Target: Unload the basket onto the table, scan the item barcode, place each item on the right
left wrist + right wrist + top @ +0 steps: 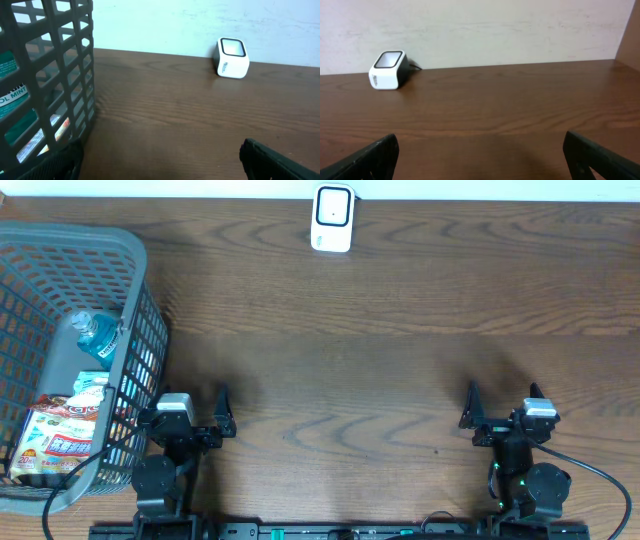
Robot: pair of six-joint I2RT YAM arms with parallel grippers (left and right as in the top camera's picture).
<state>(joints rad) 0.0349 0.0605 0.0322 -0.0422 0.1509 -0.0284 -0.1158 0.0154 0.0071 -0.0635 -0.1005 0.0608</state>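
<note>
overhead: white scanner [332, 218] at far tabletop [380, 350] edge; blue bottle [97, 337] and snack bag [60, 435] lie in gray basket [150, 330], far left; left jaws and right jaws apart, holding nothing | left wrist: basket close, bottle's MINT label [11, 95] shows | right wrist: scanner by wall [495, 30], basket out of sight

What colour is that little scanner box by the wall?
The barcode scanner is white with a black-rimmed window; clearest overhead.
</note>
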